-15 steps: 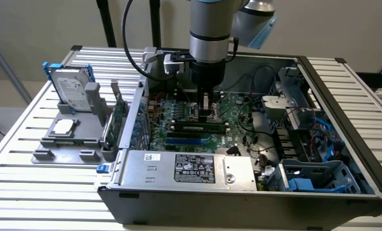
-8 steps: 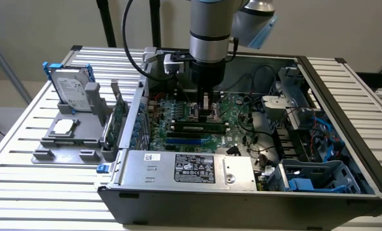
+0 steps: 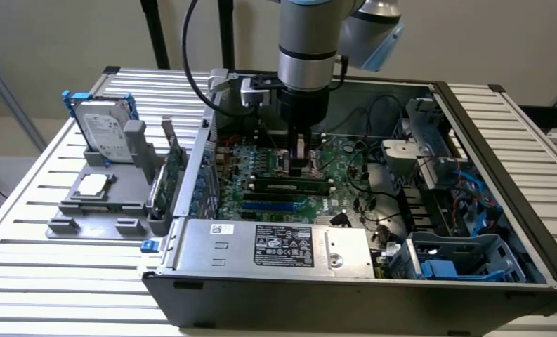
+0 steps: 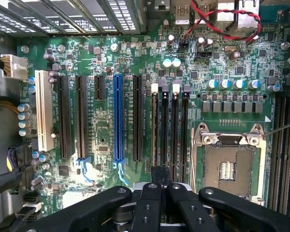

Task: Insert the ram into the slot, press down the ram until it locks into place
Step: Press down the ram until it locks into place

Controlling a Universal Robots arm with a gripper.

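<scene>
Your gripper (image 4: 160,191) closed, pressing the ram (image 3: 292,187)
Thin green stick with dark chips lies in long black slot (image 4: 157,125), fingers clamp nothing

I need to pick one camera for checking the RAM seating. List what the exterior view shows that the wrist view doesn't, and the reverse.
Exterior view alone: the whole open computer case, the power supply at its front, a hard drive on the grey stand outside, and the ram lying in a slot.
Wrist view alone: the white slot and the silver CPU socket seen close.
Both: the shut gripper over the black memory slots on the green motherboard.
</scene>
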